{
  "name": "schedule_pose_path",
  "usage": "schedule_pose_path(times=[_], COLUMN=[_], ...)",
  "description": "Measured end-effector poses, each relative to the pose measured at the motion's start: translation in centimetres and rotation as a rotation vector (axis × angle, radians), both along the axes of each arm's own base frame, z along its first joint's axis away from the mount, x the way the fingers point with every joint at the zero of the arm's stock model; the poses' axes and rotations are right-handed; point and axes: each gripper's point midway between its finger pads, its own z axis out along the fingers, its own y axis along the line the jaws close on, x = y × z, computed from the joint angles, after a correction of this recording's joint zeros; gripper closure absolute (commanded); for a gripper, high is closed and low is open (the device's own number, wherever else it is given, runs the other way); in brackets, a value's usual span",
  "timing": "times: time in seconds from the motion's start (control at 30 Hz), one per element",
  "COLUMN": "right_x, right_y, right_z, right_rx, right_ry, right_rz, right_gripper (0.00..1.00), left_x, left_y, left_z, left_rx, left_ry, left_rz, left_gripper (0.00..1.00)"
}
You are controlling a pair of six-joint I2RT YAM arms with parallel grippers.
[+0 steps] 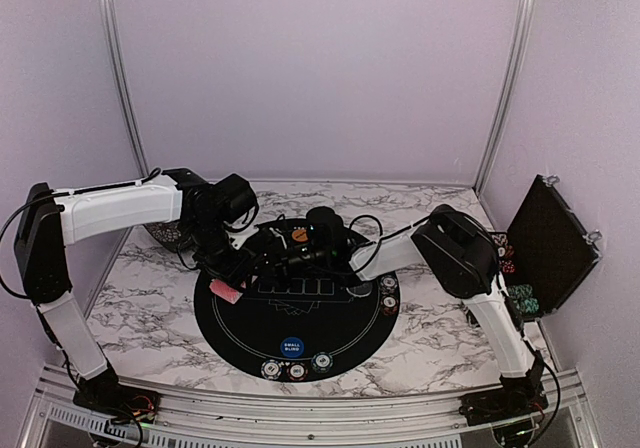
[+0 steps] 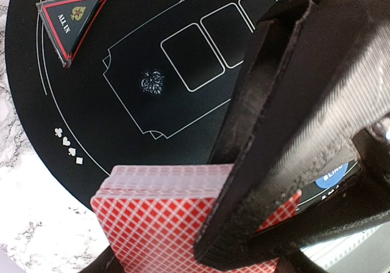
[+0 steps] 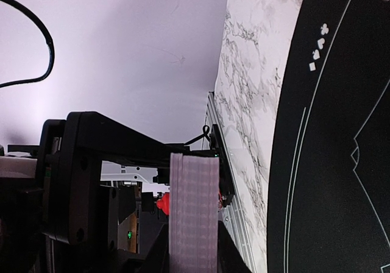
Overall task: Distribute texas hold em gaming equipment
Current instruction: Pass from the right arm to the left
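We see the left gripper (image 1: 228,286) clamped on red-backed cards (image 2: 158,218) at the mat's (image 2: 91,120) left edge, triangular marker (image 2: 72,23) nearby; whether the right gripper (image 1: 295,255) is closed, we cannot tell.

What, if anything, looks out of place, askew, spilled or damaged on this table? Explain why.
Nothing is spilled or damaged. The one untidy thing is the deck of red-backed playing cards, held over the rim of the round black mat: its cards look slightly staggered, not squared.
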Motion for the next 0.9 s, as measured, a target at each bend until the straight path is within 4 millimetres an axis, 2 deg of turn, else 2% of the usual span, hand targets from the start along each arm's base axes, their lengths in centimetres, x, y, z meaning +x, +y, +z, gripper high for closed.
schedule_pose_path(times=[0.27,0.5,0.63,0.9], right_x=[0.04,0.04,0.08,0.27], right_y=[-0.07,-0.08,-0.16,-0.31], right_z=[0.04,0.08,0.21,0.69], right_rx=[0.002,0.004,0.011,0.017], right_ry=[-0.005,-0.004,-0.002,-0.002], right_rz=[-0.004,-0.005,-0.009,-0.015], right_gripper=[0.91,1.00,1.00,1.00], left_x=[-0.01,0.01,0.02,-0.06], left_y=[-0.04,-0.05,-0.06,0.01], left_z=[0.00,0.01,0.01,-0.12], left_rx=[-0.001,-0.001,-0.002,0.001], left_ry=[-0.001,-0.002,-0.002,0.001], left_rz=[-0.002,-0.005,-0.004,-0.002], left_gripper=[0.44,0.27,0.21,0.18])
